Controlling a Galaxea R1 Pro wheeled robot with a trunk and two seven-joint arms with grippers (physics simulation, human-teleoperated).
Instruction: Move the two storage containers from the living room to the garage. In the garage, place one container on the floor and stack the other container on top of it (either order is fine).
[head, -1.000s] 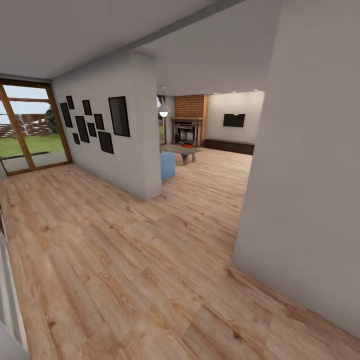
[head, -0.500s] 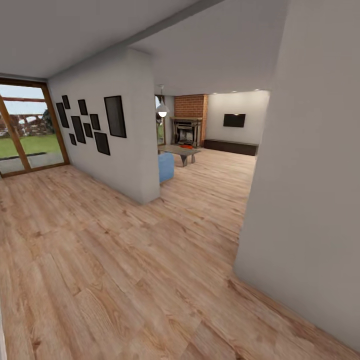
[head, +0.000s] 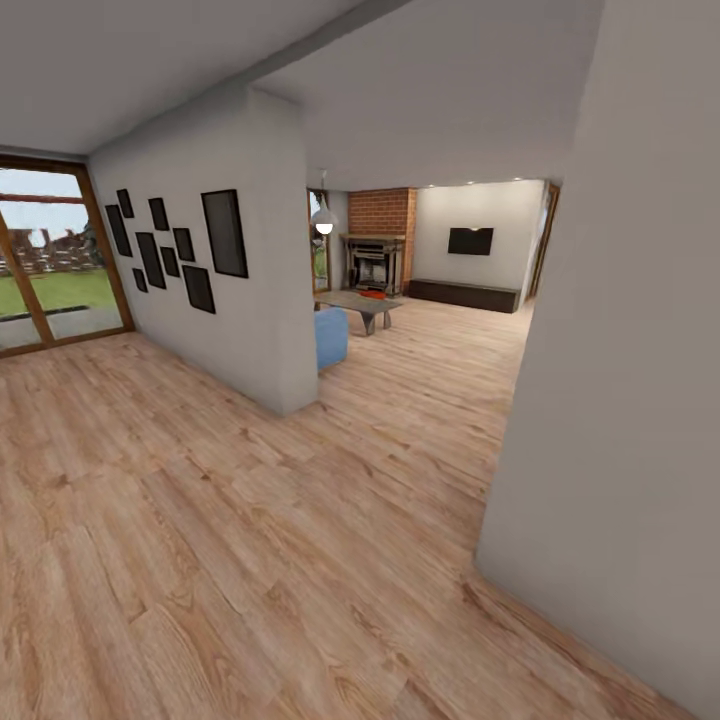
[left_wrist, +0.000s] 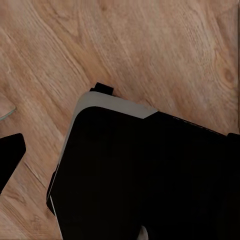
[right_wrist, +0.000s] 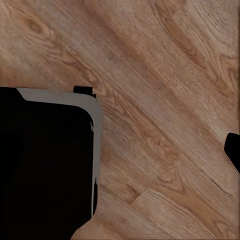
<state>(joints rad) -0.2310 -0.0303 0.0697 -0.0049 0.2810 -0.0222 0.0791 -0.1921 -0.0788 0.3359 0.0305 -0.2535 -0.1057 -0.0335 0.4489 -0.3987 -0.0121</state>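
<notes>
Where the glass doors (head: 50, 260) stand at the left, light plank floor (head: 250, 540) lies open past the picture wall's corner (head: 285, 300) into the living room (head: 440, 270); a white wall (head: 620, 400) edges the right. Gripper state: cannot tell

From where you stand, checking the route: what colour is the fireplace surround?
Red brick fireplace, with a dark mantel below; clearest in the head view.

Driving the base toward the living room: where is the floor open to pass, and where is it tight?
Open: wood-plank floor between the picture wall and the near white wall. Tighter ahead, around the blue sofa and coffee table before the fireplace.
</notes>
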